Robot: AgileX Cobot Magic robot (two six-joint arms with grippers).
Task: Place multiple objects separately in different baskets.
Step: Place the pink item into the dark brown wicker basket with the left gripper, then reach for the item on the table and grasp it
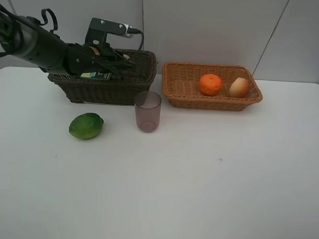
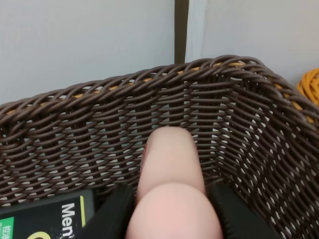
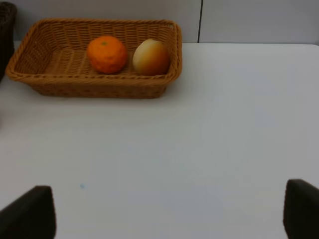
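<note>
My left gripper [image 1: 110, 59] reaches into the deep dark brown basket [image 1: 134, 84] and is shut on the pink bottle [image 2: 169, 169], held between its black fingers [image 2: 115, 211] close to the basket's wall [image 2: 75, 134]. The dark flat bottle with a green label [image 2: 47, 216] lies in this basket beside it and also shows in the high view [image 1: 96, 75]. The tangerine [image 1: 210, 84] and the red-yellow apple-like fruit [image 1: 238, 87] lie in the light tan basket [image 1: 212, 104]. The green lime [image 1: 86, 126] and the mauve cup [image 1: 148, 110] stand on the table. My right gripper [image 3: 169, 219] is open and empty.
The white table [image 1: 199, 184] stretches in front of both baskets. A grey wall stands close behind them. In the right wrist view the tan basket [image 3: 94, 89] with the tangerine [image 3: 107, 54] and the apple-like fruit [image 3: 151, 57] lies well ahead of the gripper.
</note>
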